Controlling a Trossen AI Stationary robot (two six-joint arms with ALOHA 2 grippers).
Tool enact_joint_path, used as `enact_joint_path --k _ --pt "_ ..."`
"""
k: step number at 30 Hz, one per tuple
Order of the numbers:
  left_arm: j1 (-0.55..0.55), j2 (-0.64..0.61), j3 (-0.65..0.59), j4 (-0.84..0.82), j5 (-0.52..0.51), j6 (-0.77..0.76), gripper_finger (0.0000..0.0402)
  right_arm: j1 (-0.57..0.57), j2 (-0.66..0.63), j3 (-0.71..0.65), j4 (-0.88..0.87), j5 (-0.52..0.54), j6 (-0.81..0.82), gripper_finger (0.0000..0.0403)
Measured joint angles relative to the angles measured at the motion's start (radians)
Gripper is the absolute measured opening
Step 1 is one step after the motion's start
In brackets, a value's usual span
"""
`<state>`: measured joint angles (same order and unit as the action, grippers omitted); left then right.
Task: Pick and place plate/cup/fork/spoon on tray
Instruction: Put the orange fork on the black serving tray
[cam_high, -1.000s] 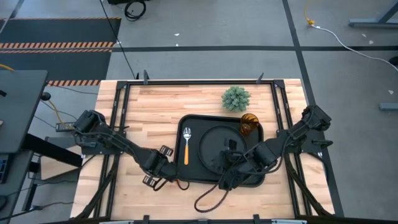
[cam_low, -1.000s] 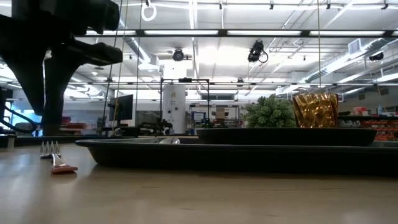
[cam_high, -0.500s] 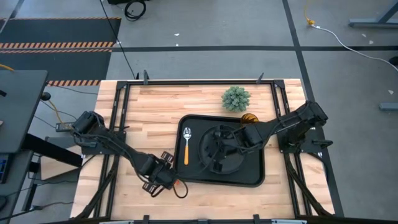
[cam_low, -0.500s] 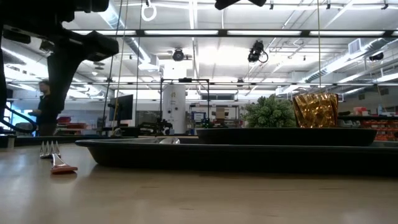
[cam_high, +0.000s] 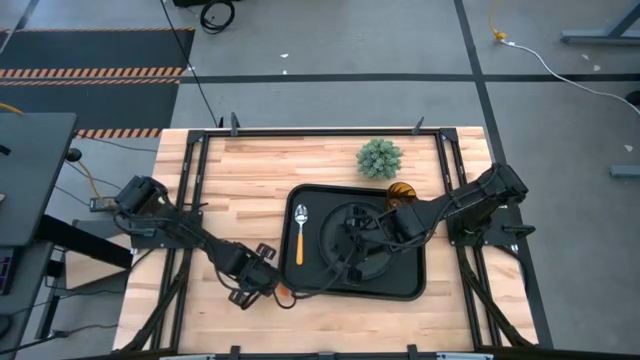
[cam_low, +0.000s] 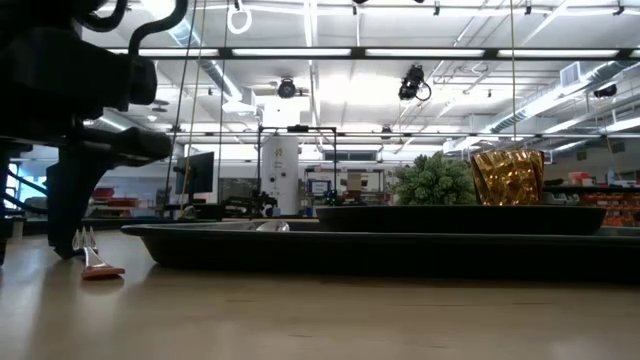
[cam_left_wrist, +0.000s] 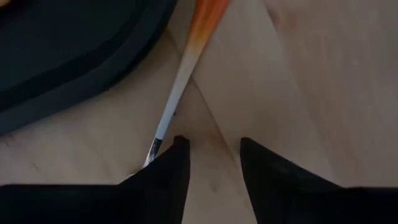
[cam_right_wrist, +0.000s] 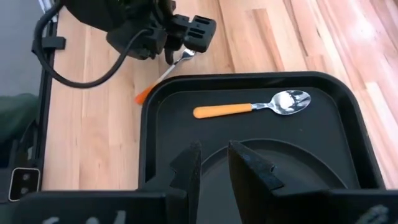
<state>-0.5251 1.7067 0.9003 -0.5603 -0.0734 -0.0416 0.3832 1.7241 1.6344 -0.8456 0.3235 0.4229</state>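
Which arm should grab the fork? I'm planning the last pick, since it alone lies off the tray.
Left. The left gripper is already down at the fork on the wood beside the tray, fingers open. The right gripper hovers over the plate, farther away.

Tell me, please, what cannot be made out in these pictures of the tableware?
Fork tines: left wrist view, hidden behind a finger of the left gripper; high view, under that gripper.
Cup: high view, partly covered by the right arm.
Plate middle: high view, covered by the right gripper.
Spoon: low view, almost all behind the tray rim.
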Motion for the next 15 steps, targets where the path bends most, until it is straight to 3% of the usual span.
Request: enact_joint_path --k 5,15 --pt "-0.003 0.010 0.071 -0.072 -0.008 0.024 0.0133 -0.013 0.000 0.000 0.007 -0.001 0.000 0.0088" --pt "-0.041 0.006 0.176 -0.306 0.024 -0.105 0.0147 -0.049 0.000 0.000 0.007 -0.004 -0.022 0.0088"
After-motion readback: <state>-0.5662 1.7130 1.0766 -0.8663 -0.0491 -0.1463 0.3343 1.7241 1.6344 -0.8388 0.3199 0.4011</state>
